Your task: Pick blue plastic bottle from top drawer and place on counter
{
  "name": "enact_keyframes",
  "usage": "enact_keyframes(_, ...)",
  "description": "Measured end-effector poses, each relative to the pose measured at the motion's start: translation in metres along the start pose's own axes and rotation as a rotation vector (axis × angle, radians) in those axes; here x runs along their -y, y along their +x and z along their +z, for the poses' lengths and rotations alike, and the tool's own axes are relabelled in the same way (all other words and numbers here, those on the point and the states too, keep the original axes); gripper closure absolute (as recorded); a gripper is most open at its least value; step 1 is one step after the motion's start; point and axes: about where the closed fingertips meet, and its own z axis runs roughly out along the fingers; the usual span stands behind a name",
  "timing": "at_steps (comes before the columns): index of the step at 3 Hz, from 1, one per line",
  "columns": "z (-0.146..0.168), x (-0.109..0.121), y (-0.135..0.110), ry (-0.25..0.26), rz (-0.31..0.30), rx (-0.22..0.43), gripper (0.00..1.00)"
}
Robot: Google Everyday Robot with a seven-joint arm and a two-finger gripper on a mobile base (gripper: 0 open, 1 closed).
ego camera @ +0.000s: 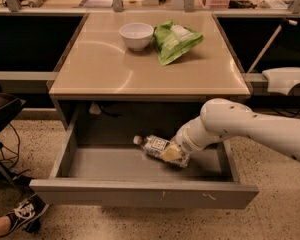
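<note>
Gripper: the gripper (171, 154) is down inside the top drawer (140, 194), right of the middle, pressed against the bottle's far end; its pale yellow pad overlaps the bottle, and I cannot tell how far open it is or whether it has hold.
Bottle: the blue plastic bottle (152, 145) lies on its side on the drawer floor, slanted, with its white cap pointing up and left.
Arm: the white arm (240, 129) reaches in from the right, over the drawer's right wall.
Drawer: pulled fully out below the surface (140, 76), grey inside.
Surface: a white bowl (136, 35) stands at the back, with a green snack bag (176, 40) just beside it on the right.
Floor: a black and white shoe (27, 211) is at the lower left.
</note>
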Motion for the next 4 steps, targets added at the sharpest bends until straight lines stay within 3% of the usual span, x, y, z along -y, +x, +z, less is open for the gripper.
enact_keyframes(1, -0.047, -0.001, -0.017, 0.007, -0.055, 0.027, 1.00)
enact_keyframes(3, -0.207, 0.006, -0.094, 0.003, -0.282, 0.151, 1.00)
enact_keyframes(4, -0.280, -0.010, -0.145, 0.015, -0.379, 0.140, 1.00)
